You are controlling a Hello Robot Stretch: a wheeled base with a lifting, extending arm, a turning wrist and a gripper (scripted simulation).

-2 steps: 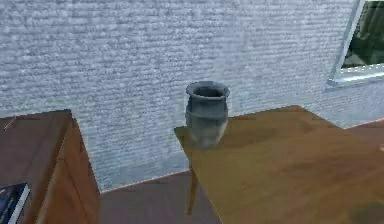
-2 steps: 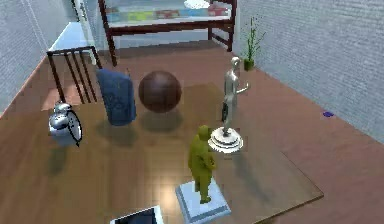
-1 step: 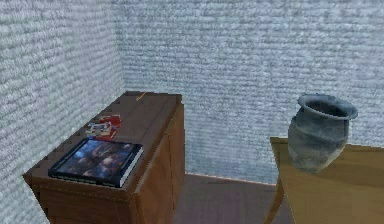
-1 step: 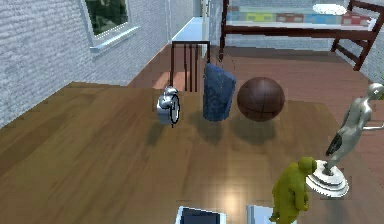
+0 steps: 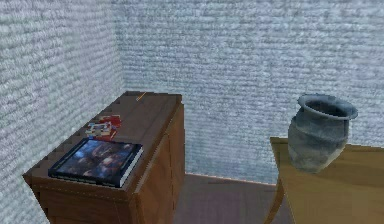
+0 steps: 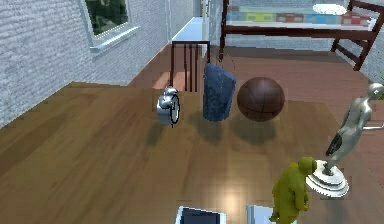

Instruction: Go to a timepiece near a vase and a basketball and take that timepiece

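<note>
Arm side view: clock left of blue vase (basketball beside it).

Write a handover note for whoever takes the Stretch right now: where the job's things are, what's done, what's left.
Things: in the arm side view the alarm clock stands on the wooden tabletop, just left of the blue vase and the basketball.
Done: the robot stands at that table, with the clock out to the arm's side.
Left: reach out and take the alarm clock; it is not yet lifted.
</note>
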